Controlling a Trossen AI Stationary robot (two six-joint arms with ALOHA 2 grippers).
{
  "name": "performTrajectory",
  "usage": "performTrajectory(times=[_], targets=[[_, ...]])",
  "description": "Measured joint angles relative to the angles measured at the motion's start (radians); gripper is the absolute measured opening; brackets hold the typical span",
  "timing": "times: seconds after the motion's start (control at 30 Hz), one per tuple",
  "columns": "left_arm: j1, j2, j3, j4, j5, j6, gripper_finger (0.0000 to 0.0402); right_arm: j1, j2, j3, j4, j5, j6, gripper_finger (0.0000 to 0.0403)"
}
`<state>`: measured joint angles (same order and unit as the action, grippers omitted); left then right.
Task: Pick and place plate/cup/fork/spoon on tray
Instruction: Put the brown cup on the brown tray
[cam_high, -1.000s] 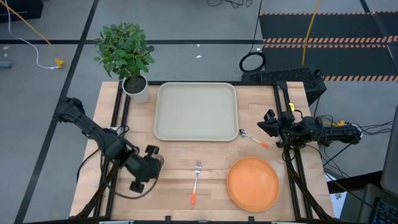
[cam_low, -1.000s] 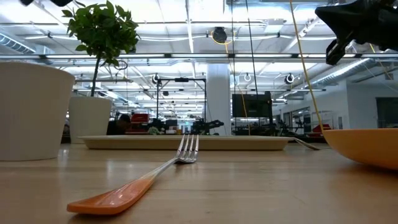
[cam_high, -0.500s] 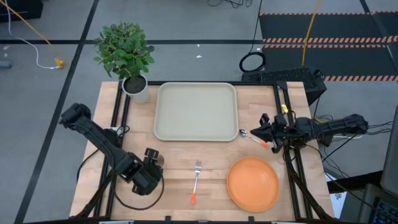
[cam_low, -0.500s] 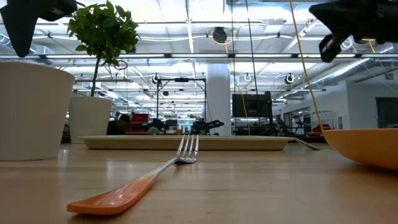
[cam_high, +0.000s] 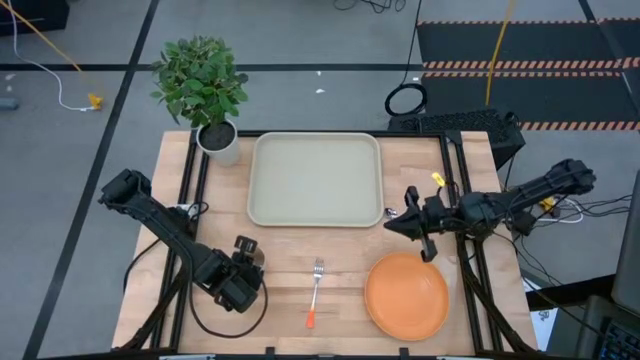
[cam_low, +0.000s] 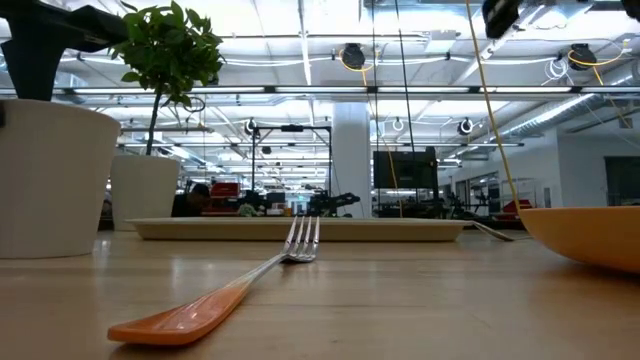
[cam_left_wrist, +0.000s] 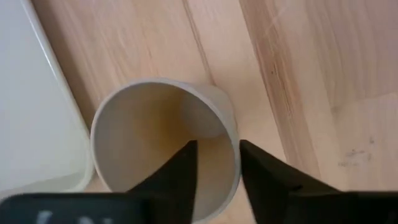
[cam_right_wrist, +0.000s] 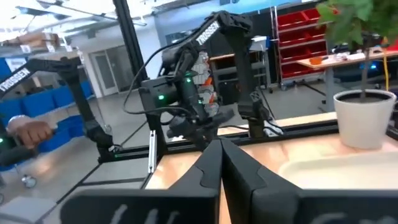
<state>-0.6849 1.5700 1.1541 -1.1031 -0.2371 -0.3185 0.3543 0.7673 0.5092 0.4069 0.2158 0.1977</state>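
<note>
Two hands work. The left hand straddles the cup's rim, fingers narrowly apart, on the desk beside the fork; it should squeeze squarely before lifting toward the tray. The right hand, fingers together, hovers near the tray's corner.

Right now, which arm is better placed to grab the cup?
The left. Its pincer is right at the cup, fingers straddling the rim, one inside and one outside. The right pincer is across the table by the tray.

Spoon mostly hidden under right hand.
</note>
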Motion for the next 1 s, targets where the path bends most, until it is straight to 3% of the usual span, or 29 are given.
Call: performTrajectory(times=[0.17,0.23,0.43,0.8,1.0], targets=[[0.0,0.0,0.0,0.0,0.002,0.028,0.0023,0.052,0.104,0.105,-0.006,0.022,-0.045,0.0],[0.002,0.0,0.0,0.003,0.009,0.038,0.001,0.077,0.135,0.146,-0.045,0.069,-0.059,0.0],[0.002,0.0,0.018,0.002,0.011,0.088,0.0016,0.131,0.187,0.215,-0.168,0.209,-0.065,0.0],[0.011,0.0,0.252,-0.055,-0.004,0.306,0.0007,0.132,0.22,0.218,-0.3,0.199,0.054,0.0],[0.048,-0.001,0.38,-0.117,-0.105,0.432,0.0009,0.132,0.256,0.218,-0.309,0.2,0.055,0.0]])
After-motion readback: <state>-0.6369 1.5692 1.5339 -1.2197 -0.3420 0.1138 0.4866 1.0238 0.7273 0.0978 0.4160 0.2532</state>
